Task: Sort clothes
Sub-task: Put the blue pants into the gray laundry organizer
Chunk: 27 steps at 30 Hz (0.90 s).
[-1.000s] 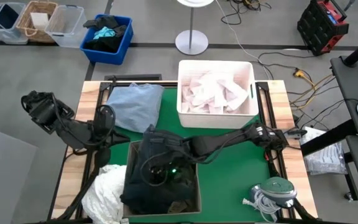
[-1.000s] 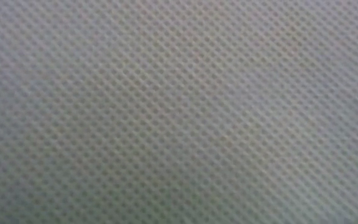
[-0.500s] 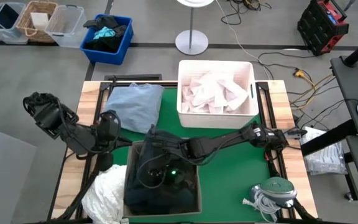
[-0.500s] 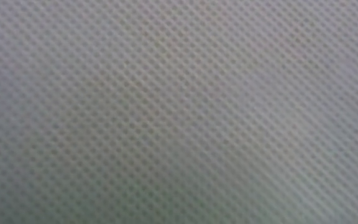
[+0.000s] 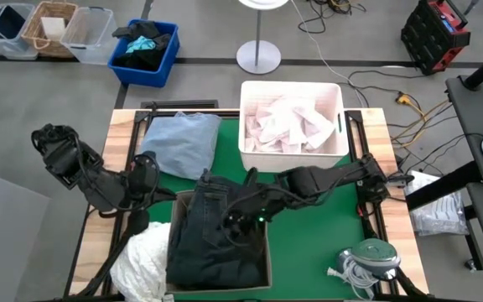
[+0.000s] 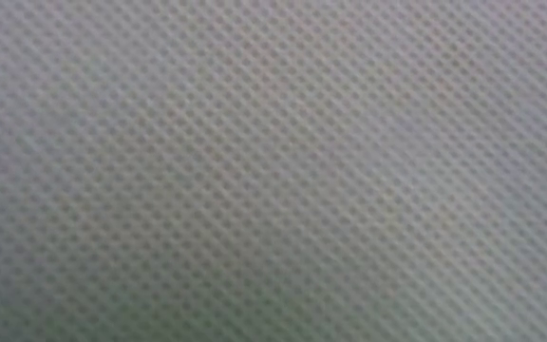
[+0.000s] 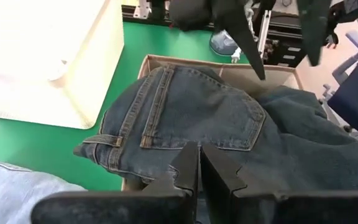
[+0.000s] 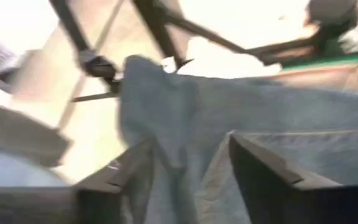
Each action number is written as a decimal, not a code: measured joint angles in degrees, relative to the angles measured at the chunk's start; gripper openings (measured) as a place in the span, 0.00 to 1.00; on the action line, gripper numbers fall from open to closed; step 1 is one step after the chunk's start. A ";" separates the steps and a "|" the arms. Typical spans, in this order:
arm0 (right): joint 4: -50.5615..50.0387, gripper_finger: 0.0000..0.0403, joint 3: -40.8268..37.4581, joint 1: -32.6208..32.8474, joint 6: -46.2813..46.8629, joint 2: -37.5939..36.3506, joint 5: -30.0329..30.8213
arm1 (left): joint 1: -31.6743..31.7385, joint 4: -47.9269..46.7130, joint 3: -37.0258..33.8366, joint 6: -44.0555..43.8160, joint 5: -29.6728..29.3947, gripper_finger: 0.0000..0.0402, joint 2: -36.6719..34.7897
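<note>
Dark denim jeans [image 5: 216,239] lying in the open cardboard box [image 5: 266,252] at the near edge of the green table mat [image 5: 325,226], both grippers close by.

From the high view I read the right gripper [image 5: 240,225] over the jeans at the box's far right part; in its wrist view its two dark fingers [image 8: 263,171] stand apart with denim between and beyond them, and I cannot confirm any contact. The left gripper [image 7: 197,163] sits just off the box's left far corner, its fingers pressed together and holding nothing, pointed at the jeans' back pockets. A light blue shirt [image 5: 179,143] lies on the table's far left, a white garment [image 5: 141,260] hangs beside the box's left wall, and pale pieces [image 5: 288,122] fill the white plastic bin [image 5: 339,126]. The low view shows only mesh-like fabric.
</note>
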 joint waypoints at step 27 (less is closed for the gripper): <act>10.10 0.02 0.00 0.13 -10.61 22.05 0.71 | -0.05 15.42 2.70 1.77 -1.47 0.00 0.20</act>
